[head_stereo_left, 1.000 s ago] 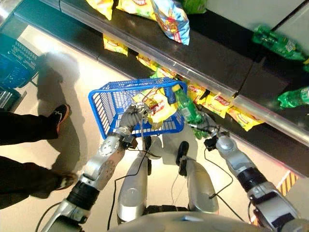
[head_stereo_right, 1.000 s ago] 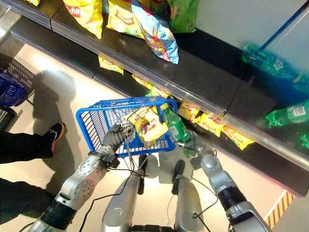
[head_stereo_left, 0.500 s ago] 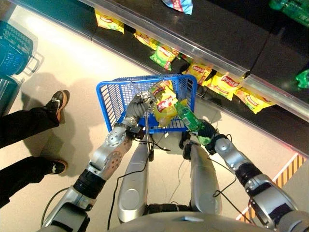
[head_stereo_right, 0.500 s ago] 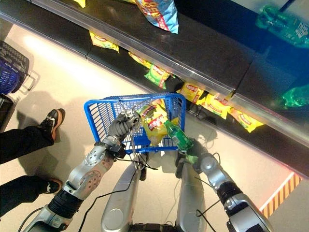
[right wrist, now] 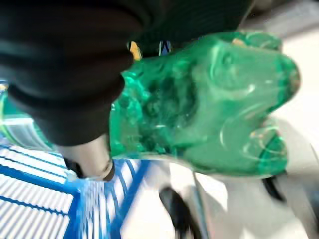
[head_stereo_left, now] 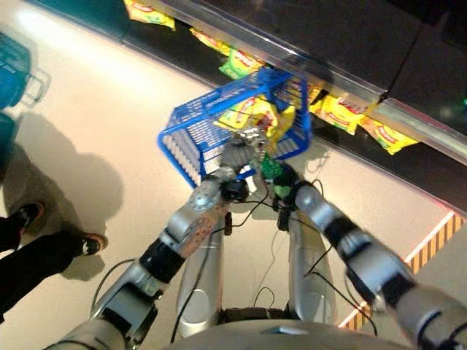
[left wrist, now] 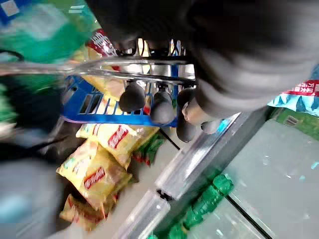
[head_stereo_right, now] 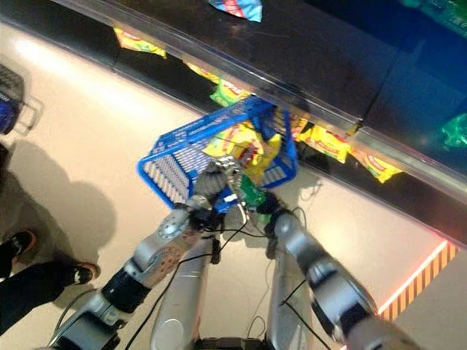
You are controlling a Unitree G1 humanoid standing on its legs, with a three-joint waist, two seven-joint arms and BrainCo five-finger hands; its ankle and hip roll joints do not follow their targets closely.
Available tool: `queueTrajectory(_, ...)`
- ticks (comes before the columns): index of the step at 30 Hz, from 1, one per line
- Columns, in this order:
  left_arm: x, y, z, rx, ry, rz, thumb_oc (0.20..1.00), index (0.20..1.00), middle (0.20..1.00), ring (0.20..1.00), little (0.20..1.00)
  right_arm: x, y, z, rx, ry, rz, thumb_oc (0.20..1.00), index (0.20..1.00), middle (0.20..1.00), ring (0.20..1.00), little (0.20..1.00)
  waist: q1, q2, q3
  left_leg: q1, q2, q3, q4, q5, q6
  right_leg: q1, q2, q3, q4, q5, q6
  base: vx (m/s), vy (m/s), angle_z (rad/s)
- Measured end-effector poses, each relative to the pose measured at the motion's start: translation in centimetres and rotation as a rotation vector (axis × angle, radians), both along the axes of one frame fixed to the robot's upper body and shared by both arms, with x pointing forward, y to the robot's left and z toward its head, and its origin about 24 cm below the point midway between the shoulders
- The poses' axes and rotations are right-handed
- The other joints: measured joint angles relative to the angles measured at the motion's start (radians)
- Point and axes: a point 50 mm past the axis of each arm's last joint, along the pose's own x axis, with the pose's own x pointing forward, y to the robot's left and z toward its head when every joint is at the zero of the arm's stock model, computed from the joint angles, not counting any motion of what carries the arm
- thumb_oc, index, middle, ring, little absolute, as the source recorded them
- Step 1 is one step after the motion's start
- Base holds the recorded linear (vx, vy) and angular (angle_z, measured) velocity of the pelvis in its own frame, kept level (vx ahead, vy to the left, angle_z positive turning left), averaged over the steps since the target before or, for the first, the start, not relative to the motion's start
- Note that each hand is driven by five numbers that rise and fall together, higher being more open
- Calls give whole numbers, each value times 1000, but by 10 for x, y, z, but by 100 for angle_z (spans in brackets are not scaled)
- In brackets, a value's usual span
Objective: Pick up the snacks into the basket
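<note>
Snacks, the yellow packets point(head_stereo_left: 257, 115), already lie in the blue basket point(head_stereo_left: 191, 127), and the green bottle point(head_stereo_right: 252, 197) is the piece we are bringing in now. Half a second ago it pointed up over the basket's right rim; now it sits low at the near wall, about 5 o'clock of the basket, clenched in our right hand point(head_stereo_left: 286, 177), whose wrist view shows dark fingers wrapped round the green plastic. Meanwhile the basket has tipped and swung toward 1 o'clock, closer to the shelf point(head_stereo_right: 328, 109), while our left hand point(head_stereo_left: 235, 155) keeps its fingers curled round the wire handle point(left wrist: 124, 64). More yellow packets point(head_stereo_left: 339, 113) lie under the shelf. We judge the bottle still outside the basket, so the drop remains undone.
</note>
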Motion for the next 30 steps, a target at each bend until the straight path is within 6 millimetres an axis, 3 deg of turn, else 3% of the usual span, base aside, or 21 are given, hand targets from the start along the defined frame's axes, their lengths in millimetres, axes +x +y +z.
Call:
queueTrajectory(2, 0, 1, -5, 10, 19, 6, 200, 200, 200, 200, 200, 7, -1, 14, -15, -50, -10, 200, 200, 200, 200, 200, 2, 0, 0, -15, -4, -2, 6, 0, 2, -12, -4, -2, 2, 0, 2, 64, -10, 7)
queueTrajectory(13, 0, -4, -2, -20, 35, -9, 200, 200, 200, 200, 200, 8, 33, 8, 99, -12, -13, 200, 200, 200, 200, 200, 6, 1, -1, -15, -10, -3, 14, 2, 6, -8, -13, -1, 3, 4, 6, 6, 0, 0)
queueTrajectory(22, 2, -5, 4, -56, 44, -5, 200, 200, 200, 200, 200, 17, 26, 22, 121, -37, -77, 209, 209, 209, 209, 209, 21, 15, 0, -31, -18, -6, 8, 7, 11, -22, -19, -3, 1, 14, 10, -7, 7, 1)
queueTrajectory(23, 1, -5, 4, -54, 44, -5, 200, 200, 200, 200, 200, 18, 20, 21, 110, -31, -112, 1000, 1000, 1000, 1000, 1000, 29, 15, -1, -31, -19, -4, 4, 19, 14, -24, -19, -3, -1, 16, 11, 0, 0, 0)
queueTrajectory(30, 1, -7, 3, -55, 61, -11, 200, 200, 200, 200, 200, 24, 14, 32, 111, -66, -169, 1000, 1000, 1000, 1000, 1000, 26, 19, 0, -43, -22, -6, 4, 20, 17, -34, -21, -3, -4, 19, 14, -18, 6, 0)
